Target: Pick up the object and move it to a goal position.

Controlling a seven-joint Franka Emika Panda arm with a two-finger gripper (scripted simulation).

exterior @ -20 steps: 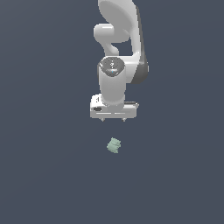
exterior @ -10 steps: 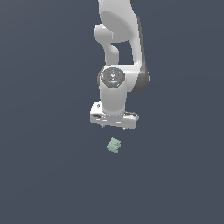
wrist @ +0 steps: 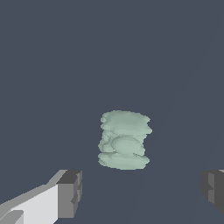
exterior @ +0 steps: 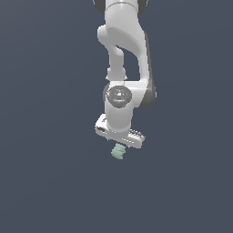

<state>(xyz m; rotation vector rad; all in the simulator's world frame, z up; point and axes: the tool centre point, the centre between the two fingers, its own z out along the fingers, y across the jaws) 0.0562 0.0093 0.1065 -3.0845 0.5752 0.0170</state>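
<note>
White Franka Panda arm above a uniform dark slate-grey ground (exterior: 45,182). The white two-fingered gripper (exterior: 119,144) hangs directly over the small pale mint-green lumpy block with ridged, layered sides (exterior: 118,151), whose upper edge meets the gripper's underside in the exterior view; contact cannot be confirmed. In the wrist view the block (wrist: 125,140) lies on the ground beyond the grey fingertip pads (wrist: 70,194), centred on the gap between them and touching neither. The jaws stand released, spread wider than the block, with nothing grasped.
</note>
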